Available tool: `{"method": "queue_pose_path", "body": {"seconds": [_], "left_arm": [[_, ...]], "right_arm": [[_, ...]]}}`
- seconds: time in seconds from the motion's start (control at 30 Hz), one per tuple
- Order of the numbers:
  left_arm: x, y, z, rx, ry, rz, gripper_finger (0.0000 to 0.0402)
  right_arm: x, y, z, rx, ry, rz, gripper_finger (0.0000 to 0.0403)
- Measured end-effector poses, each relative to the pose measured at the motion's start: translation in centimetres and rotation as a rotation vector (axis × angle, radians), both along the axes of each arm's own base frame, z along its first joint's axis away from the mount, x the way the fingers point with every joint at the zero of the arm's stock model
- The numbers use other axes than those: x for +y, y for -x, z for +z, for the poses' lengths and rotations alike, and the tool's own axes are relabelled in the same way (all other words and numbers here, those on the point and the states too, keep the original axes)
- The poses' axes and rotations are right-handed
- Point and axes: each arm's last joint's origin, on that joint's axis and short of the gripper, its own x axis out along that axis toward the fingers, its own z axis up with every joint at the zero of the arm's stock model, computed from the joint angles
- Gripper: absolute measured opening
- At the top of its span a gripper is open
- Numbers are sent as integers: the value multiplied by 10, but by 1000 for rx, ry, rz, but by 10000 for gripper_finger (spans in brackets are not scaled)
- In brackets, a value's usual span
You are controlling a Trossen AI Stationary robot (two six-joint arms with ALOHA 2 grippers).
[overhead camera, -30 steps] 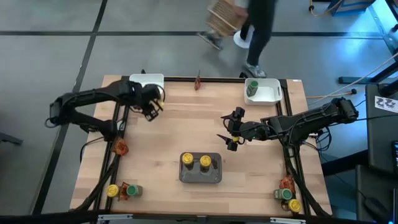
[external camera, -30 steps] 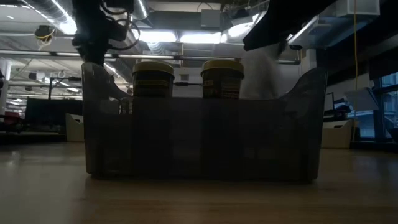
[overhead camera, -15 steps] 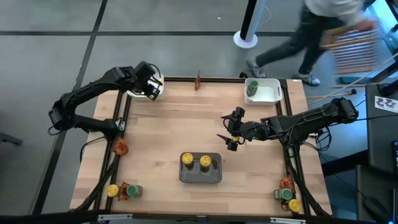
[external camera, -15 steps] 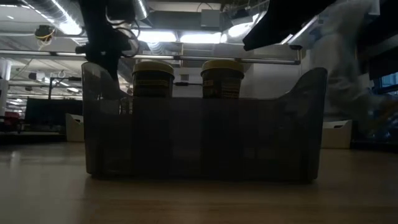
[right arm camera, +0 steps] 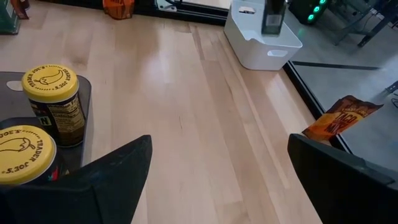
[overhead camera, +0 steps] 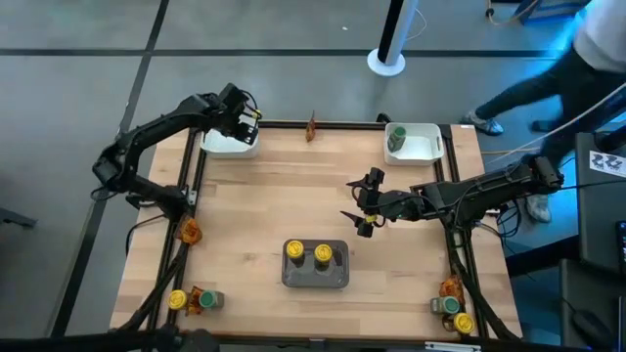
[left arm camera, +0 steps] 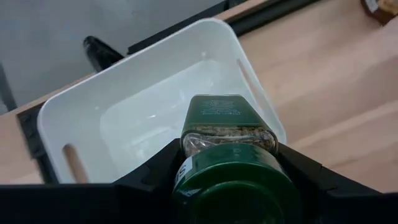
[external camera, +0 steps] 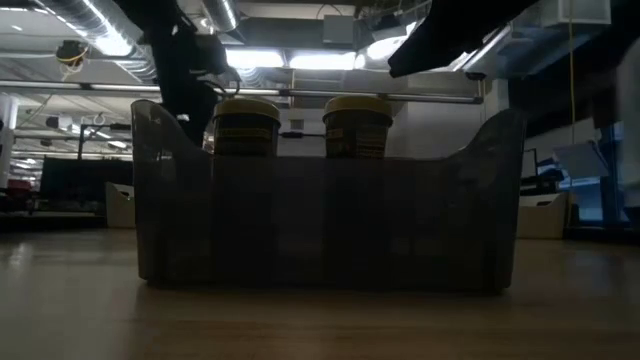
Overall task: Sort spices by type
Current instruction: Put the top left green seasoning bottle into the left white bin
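My left gripper is shut on a green-lidded spice jar above the white tray at the table's far left corner. My right gripper hangs open over the middle of the table, touching nothing. Two yellow-lidded jars stand in the grey tray. Another green-lidded jar stands in the far right white tray. Reddish-orange packets lie at the far edge, the left rail and the right rail. My left gripper pinches the green-lidded jar between its two fingers, one on each side of the neck just under the green lid. The jar is lifted clear over the white tray, its lid toward the wrist and its base pointing down at the tray.
A yellow-lidded jar and a green-lidded one sit at the near left corner; another such pair sits at the near right corner. A person moves on the floor beyond the far right corner. Bare wood lies between the trays.
My left gripper has carried the green-lidded jar toward the table's far edge, from beside the white tray to above it. The right arm has kept still. A person has walked rightward past the table's far side.
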Motion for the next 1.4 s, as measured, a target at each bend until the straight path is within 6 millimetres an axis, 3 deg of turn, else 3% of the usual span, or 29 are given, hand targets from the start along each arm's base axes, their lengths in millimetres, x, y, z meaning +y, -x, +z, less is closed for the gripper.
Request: {"method": "queue_pose_path", "body": {"seconds": [0.37, 0.83, 1.4], "left_arm": [[31, -5, -26, -29, 17, 101, 183], [47, -16, -59, -18, 108, 120, 201], [51, -19, -63, -16, 85, 121, 212]], "right_arm": [[0, 0, 0, 3, 3, 2, 374], [0, 0, 0, 4, 3, 3, 374], [0, 0, -1, 8, 4, 5, 374]]}}
